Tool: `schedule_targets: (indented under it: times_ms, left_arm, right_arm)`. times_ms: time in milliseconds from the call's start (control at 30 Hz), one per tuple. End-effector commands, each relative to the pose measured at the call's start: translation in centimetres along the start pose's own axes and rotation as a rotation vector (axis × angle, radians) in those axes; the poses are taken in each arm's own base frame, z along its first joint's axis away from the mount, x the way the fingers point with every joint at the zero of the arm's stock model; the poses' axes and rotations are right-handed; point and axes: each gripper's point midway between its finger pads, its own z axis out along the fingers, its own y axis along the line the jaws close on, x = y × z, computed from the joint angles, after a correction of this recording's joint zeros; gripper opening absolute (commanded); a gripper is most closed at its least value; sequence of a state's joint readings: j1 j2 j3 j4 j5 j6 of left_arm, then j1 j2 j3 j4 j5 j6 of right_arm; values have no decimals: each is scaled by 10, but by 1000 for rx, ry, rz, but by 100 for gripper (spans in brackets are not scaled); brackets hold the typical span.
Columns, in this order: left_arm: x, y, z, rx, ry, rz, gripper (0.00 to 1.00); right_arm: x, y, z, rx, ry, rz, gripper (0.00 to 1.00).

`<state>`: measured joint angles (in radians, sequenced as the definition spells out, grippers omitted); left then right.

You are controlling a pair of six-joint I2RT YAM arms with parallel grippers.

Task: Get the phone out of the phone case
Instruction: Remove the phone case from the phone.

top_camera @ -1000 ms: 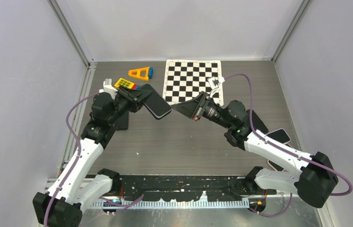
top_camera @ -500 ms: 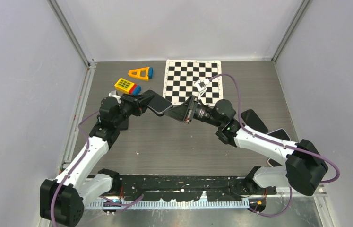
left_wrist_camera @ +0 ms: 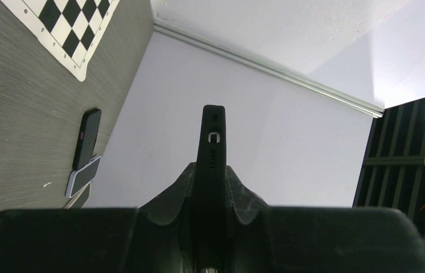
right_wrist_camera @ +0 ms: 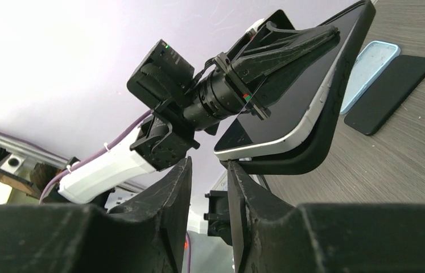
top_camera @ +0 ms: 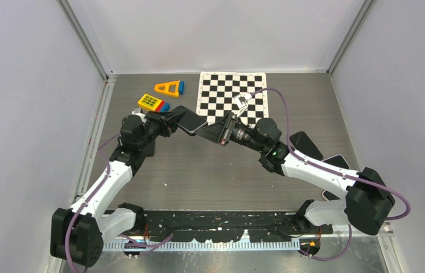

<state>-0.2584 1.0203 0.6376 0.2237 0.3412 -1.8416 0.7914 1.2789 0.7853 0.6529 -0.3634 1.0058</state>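
While clamping the phone (right_wrist_camera: 278, 108) and its black case (right_wrist_camera: 289, 164) together in the left hand (top_camera: 170, 122), one finger flat on the screen and the other behind, hold them just as now: tilted in the air over the far half of the desk (top_camera: 198, 176), roughly midway between the left and right edges, just off the near-left corner of the checkered sheet (top_camera: 232, 96). Note the right hand (right_wrist_camera: 209, 165) at the low end of the phone, fingers parted a little and gripping nothing, one fingertip just beside the lip of the case. Judge this the peel already under way, with the phone's low end out of the case and its silver rim bare there. Slide the right hand on to straddle the lip alone, then pinch rubber only, never the metal rim. Roll that corner back and away from the screen rather than tugging straight out. Loosen or shift the left clamp if needed, to avoid pinning phone into case by squeezing front against back. Work round from one corner to the next instead of forcing the whole end at once. Go slowly, ready for a sudden release. Stay over open desk, away from the spare phones (top_camera: 335, 163) lying near the right edge, in case of a slip.
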Motion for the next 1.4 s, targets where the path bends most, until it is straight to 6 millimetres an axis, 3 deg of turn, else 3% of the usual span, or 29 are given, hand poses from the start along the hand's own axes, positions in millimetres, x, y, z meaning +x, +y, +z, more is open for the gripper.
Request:
schedule_targets:
  times_ms: [0, 300, 467, 700, 867, 1133, 1367]
  left_arm:
    - [45, -62, -19, 197, 194, 68, 0]
    - [54, -75, -25, 237, 228, 106, 0]
    - [58, -80, -25, 256, 244, 130, 0]
    - [66, -90, -32, 292, 270, 185, 0]
    - [74, -91, -39, 304, 295, 256, 0]
    - [94, -81, -48, 303, 415, 414, 0]
    - [102, -70, -55, 309, 486, 521, 0]
  right_arm:
    - [-25, -22, 7, 137, -120, 75, 36]
    - [-20, -65, 14, 227, -182, 309, 42]
    - [-12, -100, 9, 371, -203, 415, 47]
    - [-7, -111, 7, 438, -196, 485, 49]
    - [-13, -103, 14, 376, -199, 488, 51]
    - [-33, -57, 26, 158, -192, 379, 51]
    - [-42, -26, 23, 39, -188, 284, 43]
